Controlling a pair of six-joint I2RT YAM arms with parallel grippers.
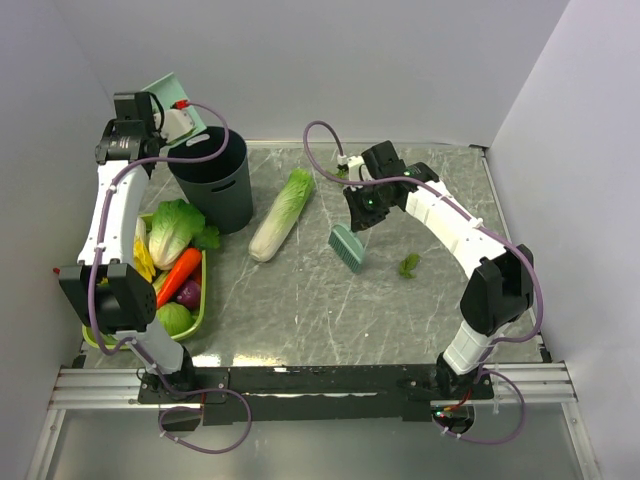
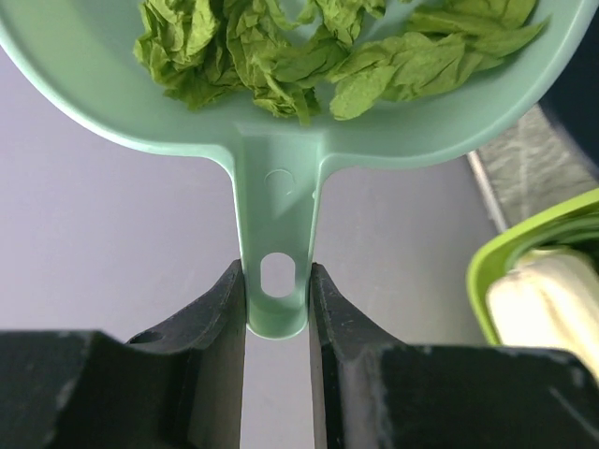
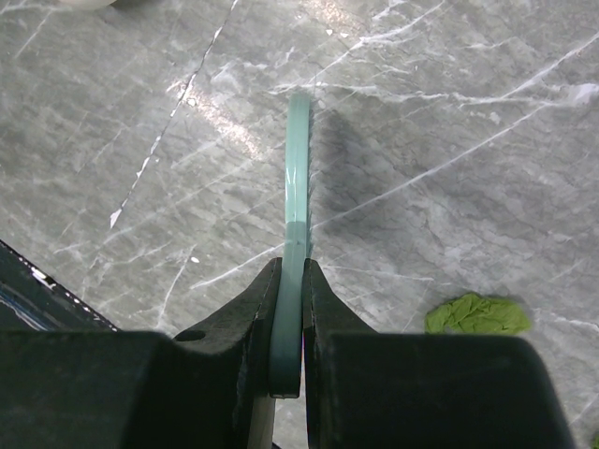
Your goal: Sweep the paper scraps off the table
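Note:
My left gripper (image 2: 278,295) is shut on the handle of the teal dustpan (image 2: 281,159). It holds the pan raised at the back left (image 1: 172,100), beside the dark bin (image 1: 214,177). Several green paper scraps (image 2: 281,51) lie in the pan. My right gripper (image 3: 292,281) is shut on the teal hand brush (image 3: 298,178). The brush head (image 1: 347,247) hangs over the middle of the grey marble table (image 1: 330,310). One paper scrap (image 1: 409,265) lies on the table right of the brush, also in the right wrist view (image 3: 477,314). Another green bit (image 1: 343,173) shows near the right wrist.
A long pale cabbage (image 1: 283,213) lies between the bin and the brush. A lime-green tray (image 1: 196,312) of vegetables stands at the left, its rim also in the left wrist view (image 2: 524,248). White walls close the back and sides.

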